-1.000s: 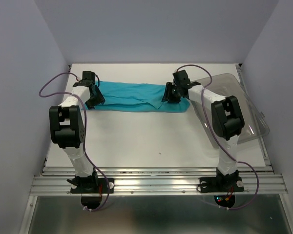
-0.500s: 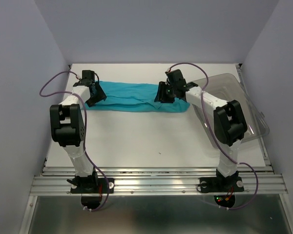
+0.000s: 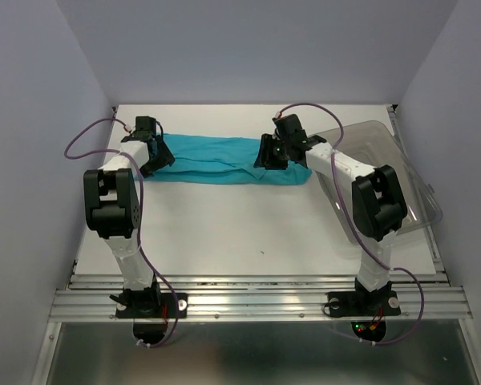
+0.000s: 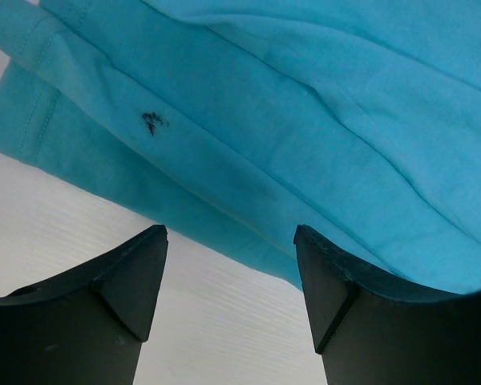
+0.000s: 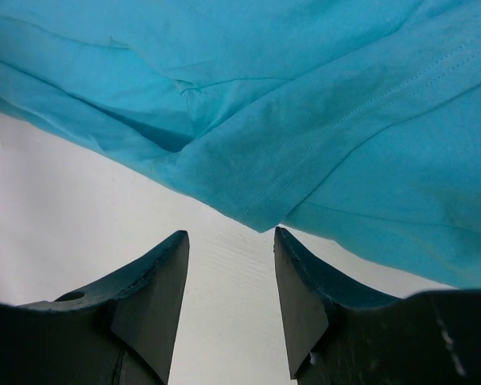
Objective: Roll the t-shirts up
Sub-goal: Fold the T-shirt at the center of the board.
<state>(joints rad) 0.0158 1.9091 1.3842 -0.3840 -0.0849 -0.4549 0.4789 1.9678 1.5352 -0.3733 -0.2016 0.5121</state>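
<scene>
Starting roll: plain teal fabric t-shirt lies as a flat band, just left of clear grey-tinted plastic bin.
Left gripper: jaws apart, empty, at the end far from the bin.
Right gripper: jaws apart, empty, near the bin.
Next: likely pinch hem, roll.

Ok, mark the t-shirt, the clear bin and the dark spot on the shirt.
t-shirt (image 3: 216, 160): top view, middle of the folded strip.
clear bin (image 3: 405, 152): top view, bare floor by its far edge.
dark spot (image 4: 152, 122): left wrist view, centre of the smudge.
</scene>
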